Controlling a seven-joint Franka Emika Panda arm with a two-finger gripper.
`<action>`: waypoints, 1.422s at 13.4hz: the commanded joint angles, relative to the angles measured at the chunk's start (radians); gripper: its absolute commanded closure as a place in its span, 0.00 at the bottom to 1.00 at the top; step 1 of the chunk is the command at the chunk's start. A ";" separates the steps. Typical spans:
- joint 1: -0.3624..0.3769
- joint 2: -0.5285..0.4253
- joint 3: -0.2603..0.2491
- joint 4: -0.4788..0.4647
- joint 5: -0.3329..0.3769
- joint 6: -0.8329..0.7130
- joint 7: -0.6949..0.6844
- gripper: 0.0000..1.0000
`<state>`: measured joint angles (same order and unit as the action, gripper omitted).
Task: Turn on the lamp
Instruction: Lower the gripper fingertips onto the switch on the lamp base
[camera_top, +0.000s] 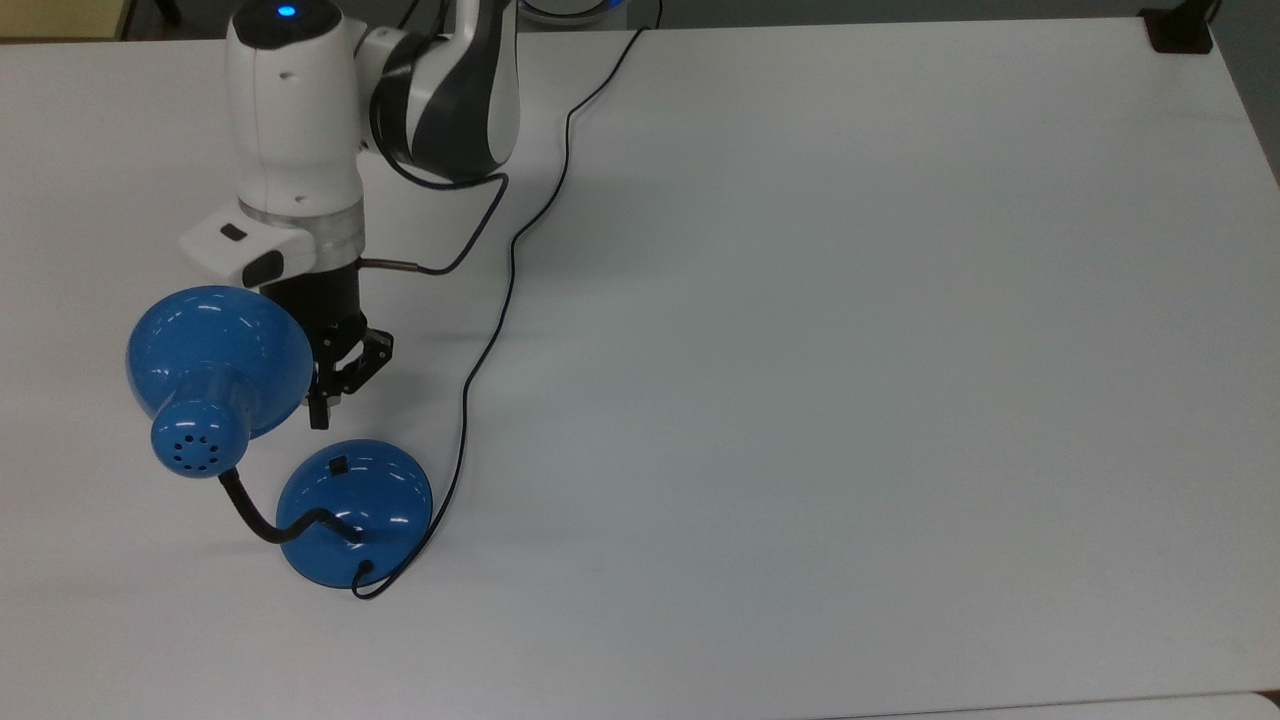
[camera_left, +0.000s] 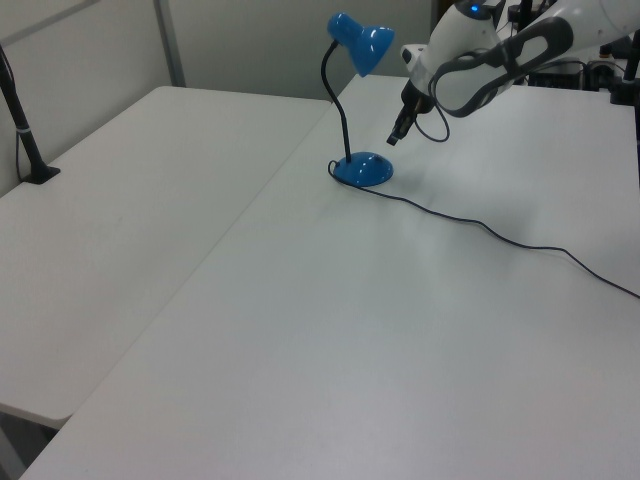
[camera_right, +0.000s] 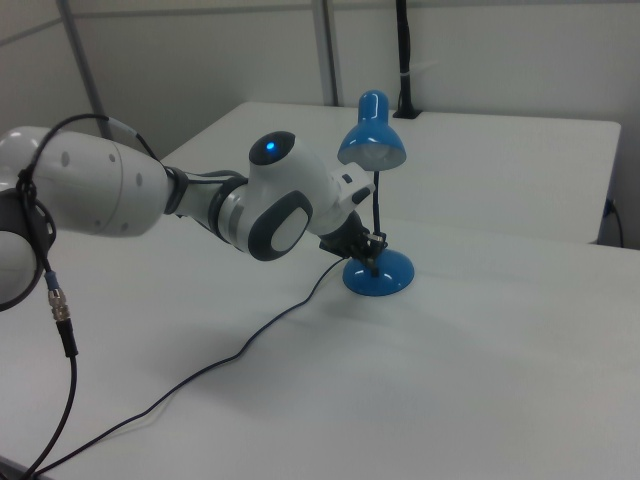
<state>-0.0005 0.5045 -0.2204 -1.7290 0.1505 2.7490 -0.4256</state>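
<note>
Top view, lower left of frame: the glossy blue desk lamp (camera_top: 300, 450) stands on the plain white table (camera_top: 850, 350), its round domed base (camera_top: 355, 510) nearest the bottom edge, with a small black switch (camera_top: 339, 465) on the upper part of the dome. A black gooseneck (camera_top: 262, 518) curls from the base up to the bell-shaped blue shade (camera_top: 218, 360), which sits further up and to the top view's left. No glow shows under the shade in the right view, so the lamp reads as off. Just above the base, beside the shade's right rim, the black two-finger gripper (camera_top: 320, 412) points down toward the switch, fingers drawn together into one narrow tip and holding nothing. In the left view the tip (camera_left: 392, 138) hangs above the base, apart from it; no contact yet. Further up, the white arm (camera_top: 295, 130) reaches in from the top edge. The thin black cord (camera_top: 505, 290) runs from the base's lower side up to the far edge of the table. Judgement: approach nearly done; remaining is the final descent and the press on the switch.
</note>
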 joint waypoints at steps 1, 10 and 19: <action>0.008 0.048 -0.004 0.043 0.018 0.020 0.008 1.00; 0.011 0.132 -0.004 0.146 0.027 0.021 0.059 1.00; 0.013 0.137 -0.004 0.167 0.015 0.035 0.054 1.00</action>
<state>0.0048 0.6539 -0.2184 -1.5707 0.1547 2.7614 -0.3730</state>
